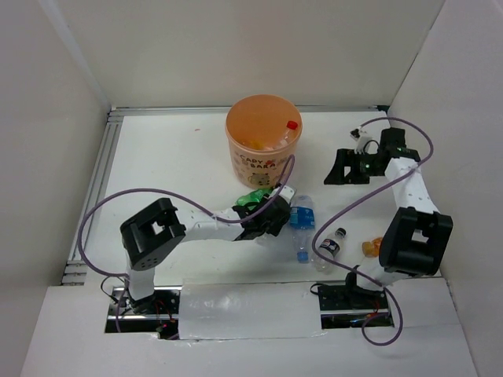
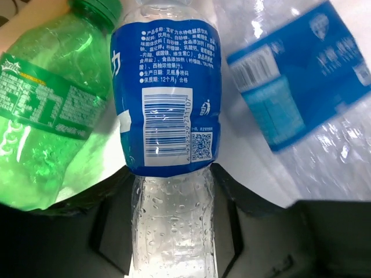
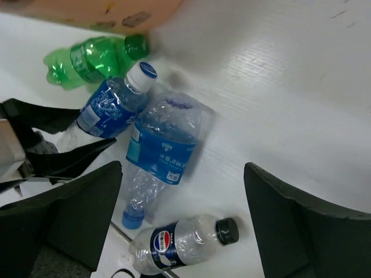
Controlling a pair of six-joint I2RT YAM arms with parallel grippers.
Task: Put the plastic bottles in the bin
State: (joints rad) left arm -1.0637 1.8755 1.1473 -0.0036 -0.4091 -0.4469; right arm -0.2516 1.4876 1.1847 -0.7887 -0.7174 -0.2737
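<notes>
The bin point(image 1: 264, 145) stands at the back middle of the table, a red-capped bottle point(image 1: 292, 124) lying inside it. My left gripper point(image 1: 275, 207) is just in front of the bin, shut on a clear plastic bottle with a blue label point(image 2: 168, 116), its fingers point(image 2: 110, 226) pressing both sides of the body. A green bottle point(image 2: 46, 116) lies against it on the left. On its right is a crushed blue-labelled bottle point(image 2: 301, 87). A black-capped bottle point(image 1: 330, 245) and an orange one point(image 1: 371, 249) lie further right. My right gripper point(image 1: 346, 169) hangs open at the back right, holding nothing.
White walls close in the table on three sides, and an aluminium rail point(image 1: 98, 181) runs along the left edge. Purple cables point(image 1: 118, 200) loop over both arms. The right wrist view shows the bin's base point(image 3: 116, 11) above the green bottle point(image 3: 93, 61).
</notes>
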